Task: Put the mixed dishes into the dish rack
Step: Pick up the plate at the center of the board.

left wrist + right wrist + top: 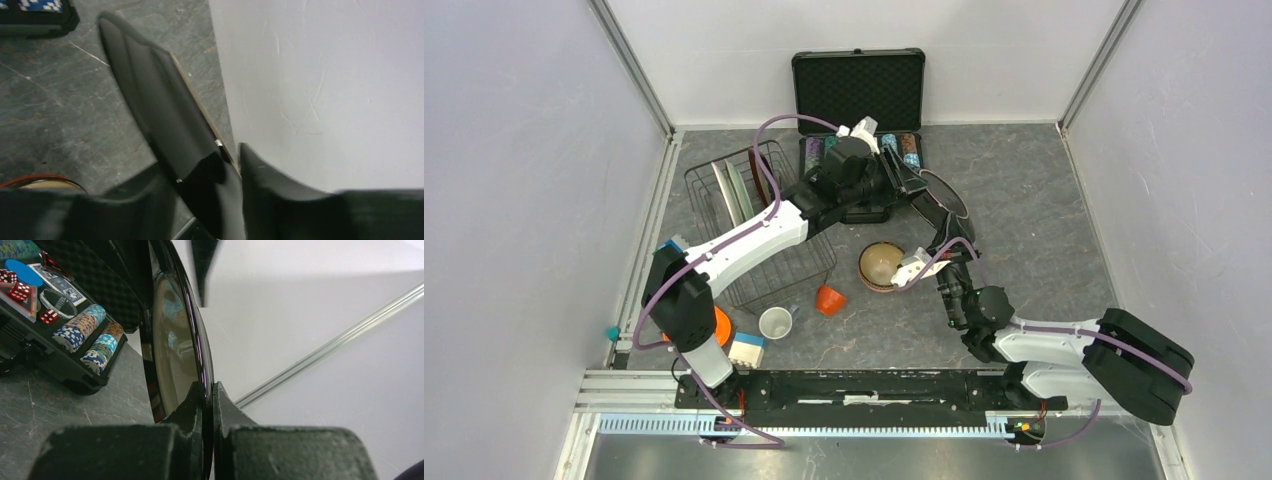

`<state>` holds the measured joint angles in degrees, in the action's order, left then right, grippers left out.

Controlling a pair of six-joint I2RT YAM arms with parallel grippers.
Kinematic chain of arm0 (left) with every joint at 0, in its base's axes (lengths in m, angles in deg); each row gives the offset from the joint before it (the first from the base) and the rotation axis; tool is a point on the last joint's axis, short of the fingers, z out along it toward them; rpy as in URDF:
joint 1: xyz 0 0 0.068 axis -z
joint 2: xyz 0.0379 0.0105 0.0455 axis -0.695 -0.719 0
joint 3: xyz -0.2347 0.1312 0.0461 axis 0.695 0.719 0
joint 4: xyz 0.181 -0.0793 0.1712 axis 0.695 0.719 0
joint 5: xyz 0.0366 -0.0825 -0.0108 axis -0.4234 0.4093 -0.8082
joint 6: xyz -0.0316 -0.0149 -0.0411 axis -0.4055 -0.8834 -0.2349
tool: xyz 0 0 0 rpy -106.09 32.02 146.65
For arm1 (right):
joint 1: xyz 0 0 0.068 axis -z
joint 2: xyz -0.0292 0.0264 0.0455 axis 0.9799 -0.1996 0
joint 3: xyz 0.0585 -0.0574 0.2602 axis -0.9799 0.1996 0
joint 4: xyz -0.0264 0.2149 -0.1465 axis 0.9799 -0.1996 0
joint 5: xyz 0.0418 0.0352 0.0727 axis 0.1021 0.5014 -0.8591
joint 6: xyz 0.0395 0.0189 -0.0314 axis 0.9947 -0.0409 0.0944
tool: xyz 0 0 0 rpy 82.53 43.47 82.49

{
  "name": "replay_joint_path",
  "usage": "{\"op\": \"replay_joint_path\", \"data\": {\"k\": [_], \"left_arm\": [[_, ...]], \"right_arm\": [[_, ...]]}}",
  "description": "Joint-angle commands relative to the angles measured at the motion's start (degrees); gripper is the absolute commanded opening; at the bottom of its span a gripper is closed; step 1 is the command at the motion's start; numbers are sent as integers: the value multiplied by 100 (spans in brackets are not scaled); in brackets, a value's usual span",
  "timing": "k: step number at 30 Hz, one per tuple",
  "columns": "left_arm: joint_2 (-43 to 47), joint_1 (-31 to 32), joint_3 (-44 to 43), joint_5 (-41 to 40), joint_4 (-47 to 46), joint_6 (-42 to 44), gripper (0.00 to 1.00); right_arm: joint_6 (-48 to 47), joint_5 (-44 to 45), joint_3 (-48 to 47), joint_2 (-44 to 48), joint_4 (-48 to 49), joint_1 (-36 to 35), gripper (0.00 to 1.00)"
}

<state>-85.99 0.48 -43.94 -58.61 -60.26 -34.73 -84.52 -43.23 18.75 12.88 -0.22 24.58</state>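
Observation:
A dark-rimmed beige plate [954, 200] stands on edge in the air in front of the poker case. My right gripper [942, 240] is shut on its lower rim. In the right wrist view the plate [172, 340] rises straight out of the shut gripper [208, 387]. My left gripper [911, 186] reaches in from the rack side, and its fingers straddle the plate's dark back [150, 90] and rim. From the left gripper [231, 156] I cannot tell whether they press on it. The wire dish rack [724, 250] holds three upright plates [736, 188]. On the table lie a tan bowl [882, 265], an orange cup [829, 298] and a white cup [775, 322].
The open black poker-chip case [859, 95] sits right behind the plate, and its chips [80, 335] show in the right wrist view. An orange ring toy [721, 326] and a white-and-blue block [747, 349] lie near the left arm's base. White walls enclose three sides.

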Motion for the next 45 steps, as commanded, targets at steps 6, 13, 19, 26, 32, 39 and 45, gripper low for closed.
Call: {"op": "replay_joint_path", "data": {"k": [6, 13, 19, 26, 32, 39, 45], "left_arm": [[50, 3, -119, 68, -360, -37, 2], [224, 1, 118, 44, -838, 98, 2], [356, -19, 269, 56, -1177, 157, 2], [558, -165, 415, 74, -1481, 246, 2], [706, -283, 467, -8, -1458, 450, 2], [865, -436, 522, -83, -1326, 657, 2], [969, -599, 587, -128, -1288, 704, 2]], "right_arm": [[-319, -657, -54, 53, 3166, -76, 0], [-175, -474, -43, 62, 3206, -84, 2], [145, -209, -191, 207, 2699, -80, 31], [891, -252, -299, 629, 1533, -11, 65], [1604, -446, -392, 1014, 561, 129, 74], [2054, -806, -540, 1423, -663, 247, 81], [2501, -1389, -841, 1537, -1805, 395, 82]]}}
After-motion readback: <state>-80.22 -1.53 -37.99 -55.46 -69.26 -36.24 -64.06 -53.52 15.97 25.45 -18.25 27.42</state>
